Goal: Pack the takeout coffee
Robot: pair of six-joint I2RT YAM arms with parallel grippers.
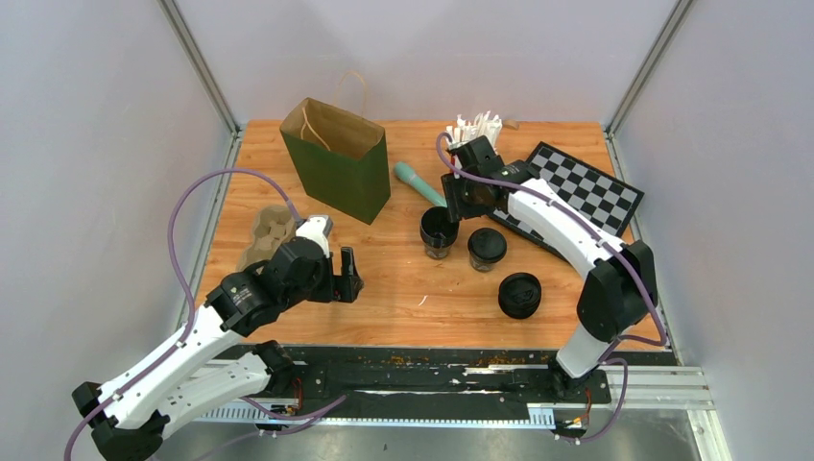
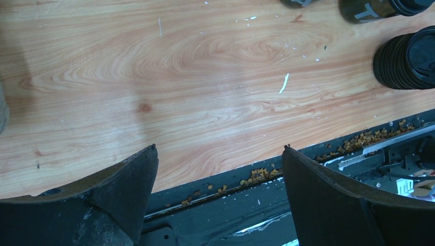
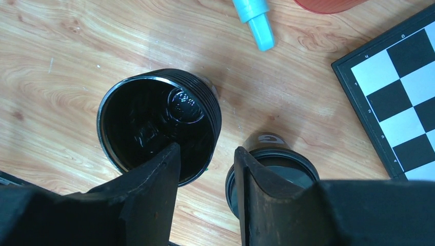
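A black ribbed cup (image 1: 439, 230) stands open at mid-table; its dark inside shows in the right wrist view (image 3: 154, 123). A lidded dark cup (image 1: 487, 248) stands just right of it, also in the right wrist view (image 3: 272, 171). A black ribbed stack with a lid on top (image 1: 519, 295) sits nearer the front, also in the left wrist view (image 2: 408, 59). My right gripper (image 3: 208, 147) is closing above the gap between the two cups, one finger over the open cup's rim. My left gripper (image 2: 219, 147) is open and empty over the table's near edge.
A green paper bag (image 1: 336, 158) stands open at the back left. A cardboard cup carrier (image 1: 269, 235) lies left of my left arm. A teal tool (image 1: 418, 182), white sticks (image 1: 475, 125) and a chessboard (image 1: 576, 192) lie at the back right.
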